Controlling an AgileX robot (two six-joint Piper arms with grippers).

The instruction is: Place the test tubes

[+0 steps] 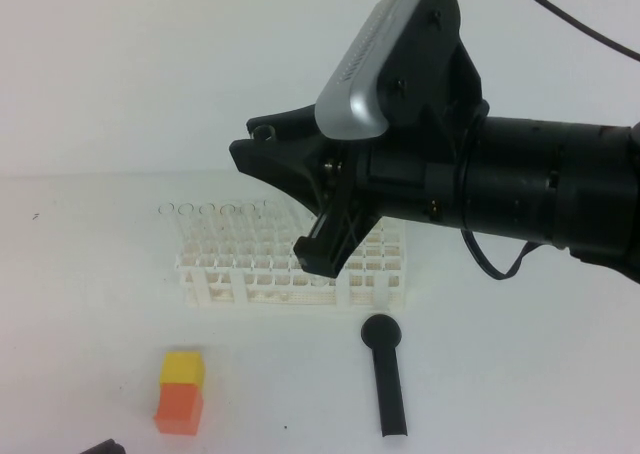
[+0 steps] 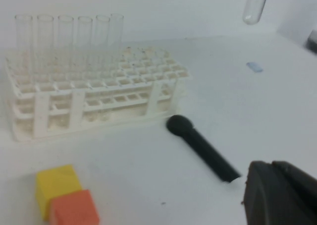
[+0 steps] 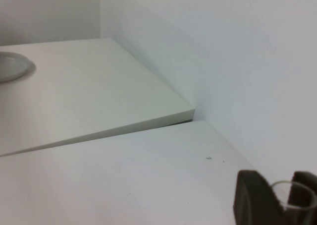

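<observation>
Your right claw [image 3: 276, 190] is shut on a test tube [image 2: 255, 4], pinching it just under its open rim. It hangs high in the air, over the back of the rack [image 1: 290, 264].

To do this step well, I think you should keep the tube straight up and down. Bring its round bottom right over an empty hole, maybe the one next to the six tubes [image 2: 64, 36] standing in the front row. Go down slowly. Do not bump the tubes already there. Let go only when the tube sits in the hole.

The tube is clear glass, smooth and slippery, so hold it gently but firmly. The rack is white plastic with many small square holes. In front of the rack lies a black stick with a round head [image 1: 385, 374]. A yellow block [image 1: 183, 367] touches an orange block [image 1: 178, 409] nearby; both look like cubes.

Your left claw [image 2: 277, 195] rests low by the table's near edge. You cannot tell how it is set.
</observation>
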